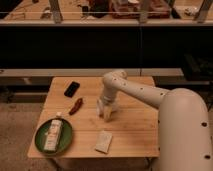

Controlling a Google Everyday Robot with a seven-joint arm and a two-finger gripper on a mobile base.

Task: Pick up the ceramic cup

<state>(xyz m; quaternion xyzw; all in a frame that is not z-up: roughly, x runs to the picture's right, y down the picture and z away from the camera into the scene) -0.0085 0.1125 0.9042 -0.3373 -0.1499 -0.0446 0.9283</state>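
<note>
- White ceramic cup (pixel 107 115) sits near the middle of the wooden table (pixel 135 127), mostly masked by the gripper (pixel 105 111) lowered onto it; the two pale shapes merge.
- Its rim, tilt and long axis cannot be made out.
- Whether the gripper clasps it or stands wide: cannot tell.
- From the cup, black phone (pixel 71 89) lies at ten o'clock, pale packet (pixel 104 141) at six.

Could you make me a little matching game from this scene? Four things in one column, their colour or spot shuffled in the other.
Things:
1. phone
2. plate
3. packet
4. pincer

Descriptions:
a. green, round, holding a bottle
b. low over the middle of the table
c. black, toward the far side
d. pale, flat, near the front edge

Pairs: 1-c, 2-a, 3-d, 4-b.
</note>
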